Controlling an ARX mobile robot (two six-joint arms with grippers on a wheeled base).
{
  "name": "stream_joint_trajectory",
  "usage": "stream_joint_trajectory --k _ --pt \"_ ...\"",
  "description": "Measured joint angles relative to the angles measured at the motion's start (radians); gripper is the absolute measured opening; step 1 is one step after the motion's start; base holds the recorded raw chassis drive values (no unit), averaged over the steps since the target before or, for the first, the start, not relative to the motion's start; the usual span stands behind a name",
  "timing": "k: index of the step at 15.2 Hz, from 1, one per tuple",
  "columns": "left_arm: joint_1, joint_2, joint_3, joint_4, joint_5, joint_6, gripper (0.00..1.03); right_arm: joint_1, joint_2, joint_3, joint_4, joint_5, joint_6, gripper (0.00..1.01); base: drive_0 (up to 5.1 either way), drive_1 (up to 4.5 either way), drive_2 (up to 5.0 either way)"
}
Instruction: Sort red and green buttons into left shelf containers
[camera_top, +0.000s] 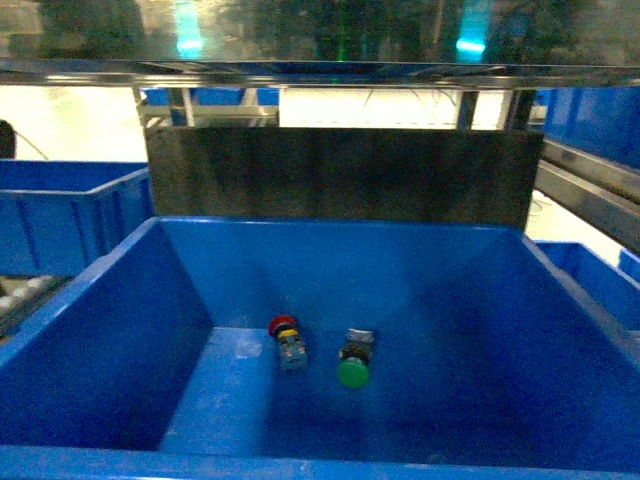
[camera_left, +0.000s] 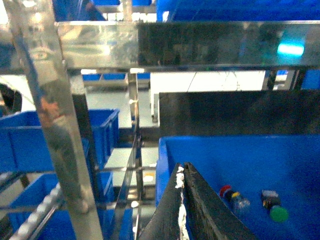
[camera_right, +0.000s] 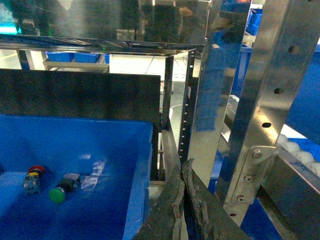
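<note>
Left wrist view: the left gripper, clenched empty, hovers at the bin rim; the red button lies ahead and right, beside the green button. Open wide before descending. The right gripper, also clenched, idles outside.

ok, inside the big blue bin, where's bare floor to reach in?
Bin floor is bare left of the red button, toward the left wall, and right of the green button, toward the right wall. The front strip below both is also free. Centre is crowded: the two buttons lie side by side, apart.
</note>
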Motion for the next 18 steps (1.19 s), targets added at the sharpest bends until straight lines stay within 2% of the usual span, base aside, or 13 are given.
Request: stream_joint_trajectory --k 7,8,10,13,14,15,18 --pt "0.0 0.0 -0.004 -0.005 0.005 0.0 0.02 0.0 -0.001 0.0 0.006 0.002 0.0 0.02 0.0 0.0 0.0" --pt "0.0 0.0 -0.004 -0.006 0.005 -0.001 0.11 0.0 -0.001 0.0 0.006 0.002 0.0 0.07 0.0 0.0 0.0" --pt "0.0 0.0 -0.004 -0.005 0.005 -0.001 0.47 0.0 -0.001 0.0 0.006 0.002 0.0 0.41 0.0 0.0 0.0" --pt "0.0 0.0 -0.004 -0.005 0.005 -0.001 0.96 0.0 -0.001 0.0 0.006 0.002 0.0 0.92 0.0 0.0 0.0" --pt "0.0 0.0 -0.004 -0.005 0.005 0.0 0.99 0.0 -0.001 0.0 0.006 0.002 0.0 1.0 0.0 0.0 0.0" --pt "0.0 0.0 -0.004 -0.005 0.005 0.0 0.97 0.0 -0.001 0.0 0.006 0.002 0.0 0.97 0.0 0.0 0.0" --pt "0.0 0.0 -0.004 -0.005 0.005 0.0 0.98 0.0 -0.001 0.0 0.006 0.002 0.0 0.98 0.0 0.0 0.0"
